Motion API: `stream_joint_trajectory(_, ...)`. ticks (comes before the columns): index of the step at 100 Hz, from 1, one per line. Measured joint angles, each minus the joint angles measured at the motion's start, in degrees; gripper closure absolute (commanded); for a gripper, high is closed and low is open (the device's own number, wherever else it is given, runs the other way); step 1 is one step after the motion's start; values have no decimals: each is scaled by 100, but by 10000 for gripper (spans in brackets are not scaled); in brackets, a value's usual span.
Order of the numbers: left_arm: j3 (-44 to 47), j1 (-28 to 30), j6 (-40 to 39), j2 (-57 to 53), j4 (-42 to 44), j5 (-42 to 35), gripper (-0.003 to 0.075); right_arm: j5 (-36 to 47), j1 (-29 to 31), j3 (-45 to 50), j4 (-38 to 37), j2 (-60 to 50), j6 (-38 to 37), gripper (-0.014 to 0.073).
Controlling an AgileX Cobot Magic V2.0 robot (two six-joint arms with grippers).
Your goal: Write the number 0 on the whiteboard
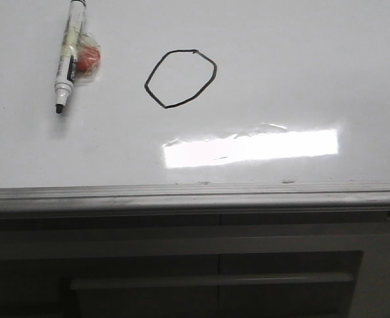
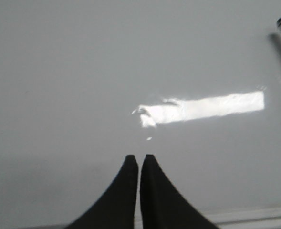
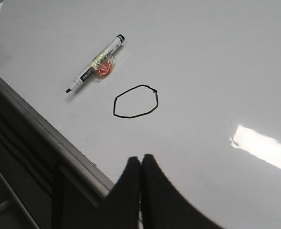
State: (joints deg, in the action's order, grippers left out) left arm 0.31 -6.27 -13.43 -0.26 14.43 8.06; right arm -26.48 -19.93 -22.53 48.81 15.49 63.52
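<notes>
I see the number 0 point(image 1: 181, 79) drawn as a thin black closed loop, angular and lopsided, on the upper middle of the whiteboard point(image 1: 314, 66). The whiteboard lies flat, glossy white, with a grey edge rail.

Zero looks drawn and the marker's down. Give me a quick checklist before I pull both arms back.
1. Number 0 is a closed loop: ok, angular but joined.
2. Marker released, lying on the whiteboard beside the loop, not touching it: ok.
3. Marker capped: not ok, tip is bare.
4. Left gripper empty: ok, jaws together, nothing between.
5. Right gripper empty: ok, jaws together.
6. Gripper height above the board: cannot tell.
</notes>
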Motion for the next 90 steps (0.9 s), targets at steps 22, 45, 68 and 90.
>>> stream_joint_trajectory(22,0,213,808,0,-454,478,740,0,0,0,0,0,0,669)
stream_joint_trajectory(45,0,213,864,0,-527,521,740,0,0,0,0,0,0,669)
stream_joint_trajectory(68,0,213,870,0,-537,534,740,9,0,0,0,0,0,669)
stream_joint_trajectory(90,0,213,870,0,-537,539,740,9,0,0,0,0,0,669)
